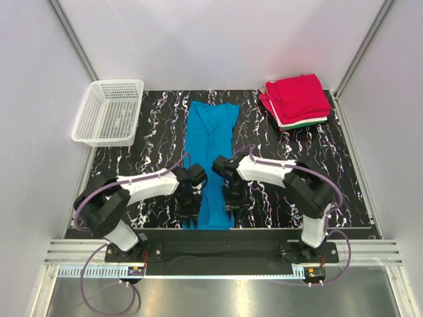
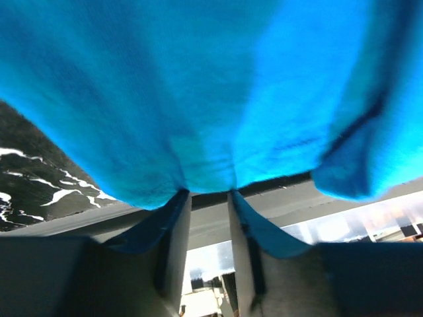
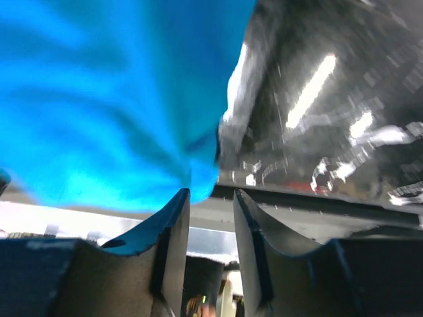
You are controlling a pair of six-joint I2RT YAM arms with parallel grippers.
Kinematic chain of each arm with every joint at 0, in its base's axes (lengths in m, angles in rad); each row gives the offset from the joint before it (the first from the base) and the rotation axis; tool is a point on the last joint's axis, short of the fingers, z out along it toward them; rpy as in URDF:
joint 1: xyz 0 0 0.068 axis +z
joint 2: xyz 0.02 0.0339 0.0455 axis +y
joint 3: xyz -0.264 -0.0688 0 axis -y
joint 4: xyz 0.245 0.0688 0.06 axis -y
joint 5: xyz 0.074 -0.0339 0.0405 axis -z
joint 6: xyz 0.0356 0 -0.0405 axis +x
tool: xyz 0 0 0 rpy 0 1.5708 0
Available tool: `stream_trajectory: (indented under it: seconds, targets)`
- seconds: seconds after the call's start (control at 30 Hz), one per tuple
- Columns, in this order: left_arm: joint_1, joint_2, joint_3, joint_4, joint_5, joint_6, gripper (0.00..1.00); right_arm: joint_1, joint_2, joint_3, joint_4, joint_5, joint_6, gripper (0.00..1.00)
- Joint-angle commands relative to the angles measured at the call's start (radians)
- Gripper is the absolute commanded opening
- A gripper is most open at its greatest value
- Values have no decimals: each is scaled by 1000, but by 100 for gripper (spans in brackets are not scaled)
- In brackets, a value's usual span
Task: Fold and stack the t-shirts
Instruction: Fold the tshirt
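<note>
Top: long bright blue cloth t-shirt [image 1: 210, 142] lay lengthwise on black marbled table [image 1: 152, 132], left gripper [image 1: 188, 210] and right gripper [image 1: 234, 201] at its near end. Left wrist: shirt hem bunched over slightly parted fingertips [image 2: 177, 231], pinch unclear. Right wrist: fingers [image 3: 173, 238] spread, shirt touching one tip.

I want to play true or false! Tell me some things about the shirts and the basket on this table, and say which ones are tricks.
1. The blue t-shirt lies in the middle of the table. True.
2. The white basket has a shirt in it. False: no shirt is in it.
3. The red t-shirt sits on top of the folded pile. True.
4. The folded pile is in the far left corner. False: it is in the far right corner, and the basket is at the far left.
5. The blue t-shirt is spread wide with its sleeves out. False: it is folded into a long narrow strip.
</note>
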Motion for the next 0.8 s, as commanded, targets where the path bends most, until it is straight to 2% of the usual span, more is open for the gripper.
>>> stream_trajectory:
  seconds: [0.0, 0.1, 0.2, 0.33, 0.47, 0.57, 0.67, 0.77]
  targets:
    - [-1, -147, 60, -36, -55, -32, 37, 6, -187, 84, -50, 89, 2, 42]
    - [14, -239, 120, -125, -138, -32, 39, -2, -264, 103, -76, 122, -11, 44]
    - [63, -321, 151, -203, -247, -29, 44, -16, -318, 49, -105, 222, -13, 44]
    - [242, -454, 102, -224, -254, -30, 45, -88, -444, -30, -87, 230, 5, 47]
    - [308, -540, 81, -201, -292, -30, 48, -158, -541, -72, -53, 245, 2, 48]
    - [354, -496, 126, -173, -261, -4, 50, -246, -516, 14, -57, 253, -72, 49]
    - [371, -390, 210, -144, -232, 28, 49, -332, -402, 185, -74, 235, -160, 49]
    - [373, -254, 318, -116, -221, 49, 49, -369, -231, 467, -90, 225, -246, 49]
